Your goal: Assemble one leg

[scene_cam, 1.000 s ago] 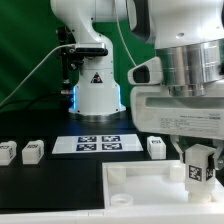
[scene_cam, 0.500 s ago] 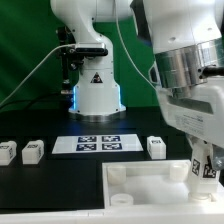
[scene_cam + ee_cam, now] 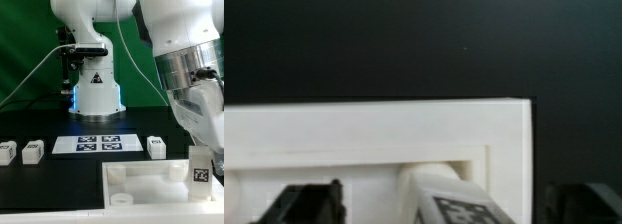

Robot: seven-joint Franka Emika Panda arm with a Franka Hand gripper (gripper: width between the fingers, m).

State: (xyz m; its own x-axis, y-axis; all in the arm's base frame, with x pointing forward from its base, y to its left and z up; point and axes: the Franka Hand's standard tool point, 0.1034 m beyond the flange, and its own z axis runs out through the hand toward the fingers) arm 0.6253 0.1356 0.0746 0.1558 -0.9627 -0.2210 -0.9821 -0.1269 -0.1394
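While my jaws stand spread either side of the leg [image 3: 459,200], an off-centre close could tilt it on the panel [image 3: 367,125].

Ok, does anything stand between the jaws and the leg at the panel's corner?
Nothing visible does. The leg stands at the corner of the panel, and the gripper has its jaws open on either side of it.

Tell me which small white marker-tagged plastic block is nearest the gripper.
The leg at the large flat white panel's corner on the exterior view's right, between the gripper's fingers; the other three legs stand farther off.
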